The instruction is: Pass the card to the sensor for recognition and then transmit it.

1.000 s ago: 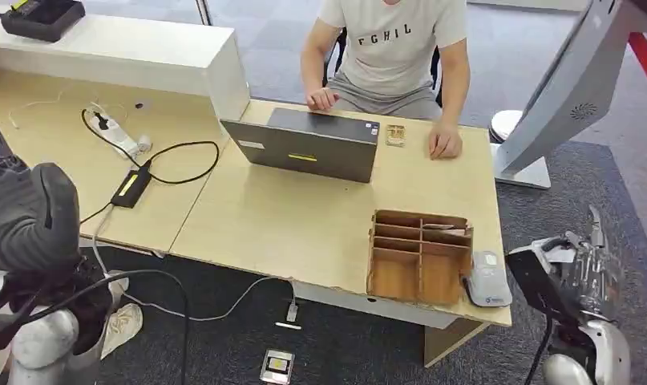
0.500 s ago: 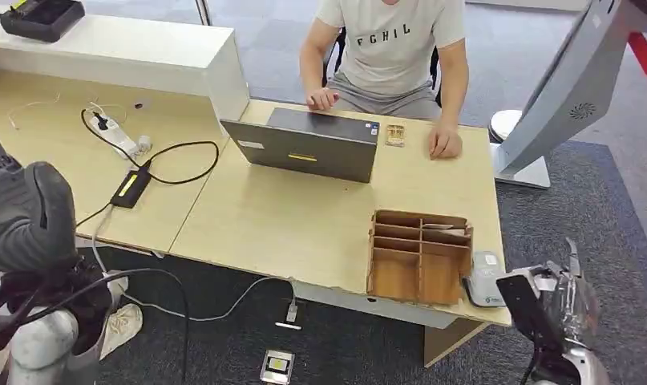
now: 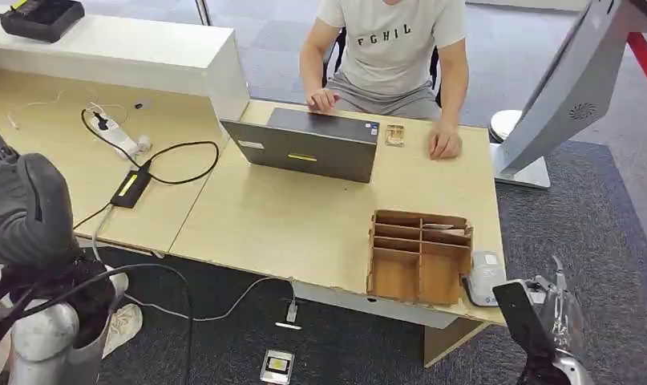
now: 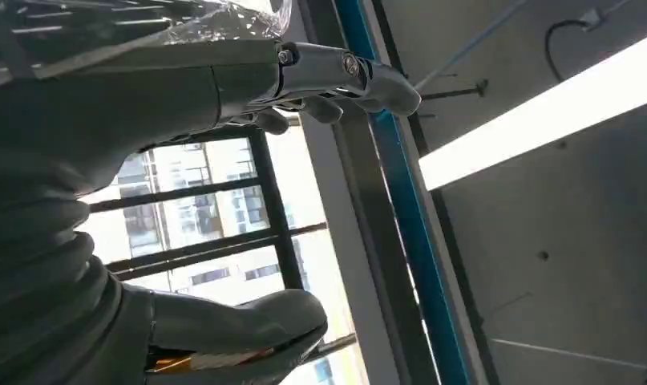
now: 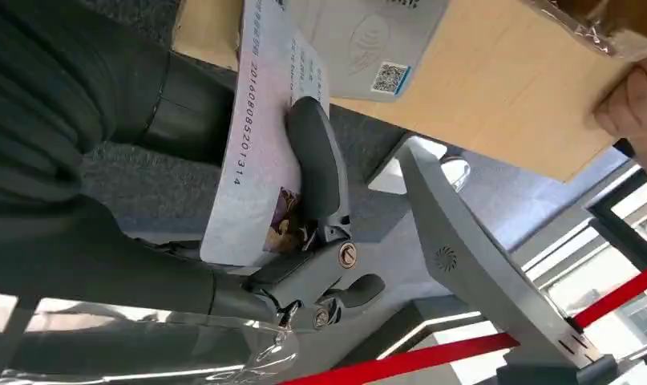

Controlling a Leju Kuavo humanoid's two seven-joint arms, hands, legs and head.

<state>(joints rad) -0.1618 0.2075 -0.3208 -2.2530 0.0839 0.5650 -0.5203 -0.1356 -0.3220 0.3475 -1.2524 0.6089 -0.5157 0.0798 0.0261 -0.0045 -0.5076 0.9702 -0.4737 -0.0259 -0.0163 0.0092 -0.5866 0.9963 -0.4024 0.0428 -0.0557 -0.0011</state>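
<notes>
A white card [image 5: 260, 120] with printed numbers is pinched between the thumb and fingers of my right hand [image 5: 308, 200]. The card's edge lies just off the table's front corner, close to the grey-white sensor [image 5: 368, 36]. From the head view, the sensor [image 3: 485, 280] sits at the front right corner of the table, beside the wooden box. My right hand [image 3: 548, 317] hangs just below and to the right of it. Raised at the far left, my left hand [image 3: 23, 212] holds nothing, and its fingers [image 4: 344, 72] are spread.
A wooden compartment box [image 3: 420, 257] stands left of the sensor. A person [image 3: 392, 48] sits behind a laptop [image 3: 308, 144], with a hand [image 3: 444, 144] on the table [image 3: 304, 224]. A grey slanted stand [image 3: 560, 96] rises at the right. Cables and a power strip [image 3: 119, 136] lie at the left.
My right hand has dropped lower and drifted left with the card, nearer the table's front corner and the sensor. The left arm barely moved.
</notes>
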